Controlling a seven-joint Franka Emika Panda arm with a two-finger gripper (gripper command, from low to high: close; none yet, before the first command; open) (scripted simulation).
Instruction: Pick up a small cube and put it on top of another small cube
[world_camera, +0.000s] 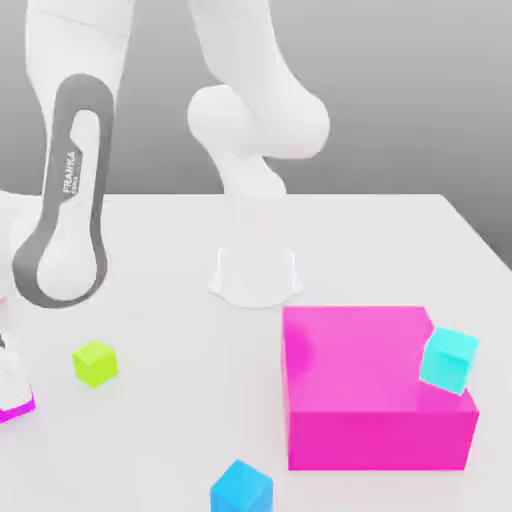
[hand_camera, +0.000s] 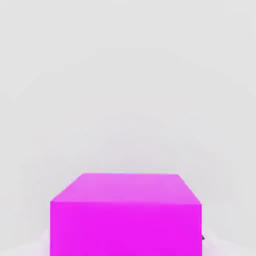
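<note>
The small magenta cube (world_camera: 18, 408) shows as a sliver at the far left edge of the exterior view, resting on the white table (world_camera: 170, 300). My gripper (world_camera: 10, 392) sits directly over it, cut off by the picture's edge. In the hand view the same cube (hand_camera: 125, 215) looms close, with its top face and one side visible. The lime-green cube (world_camera: 95, 362) stands a short way toward the exterior view's right of it, apart from the gripper.
A large magenta block (world_camera: 375, 400) stands at the front right, with a cyan cube (world_camera: 448, 360) tilted on its right edge. A blue cube (world_camera: 241, 488) lies near the front edge. The arm's base (world_camera: 255, 275) rises mid-table.
</note>
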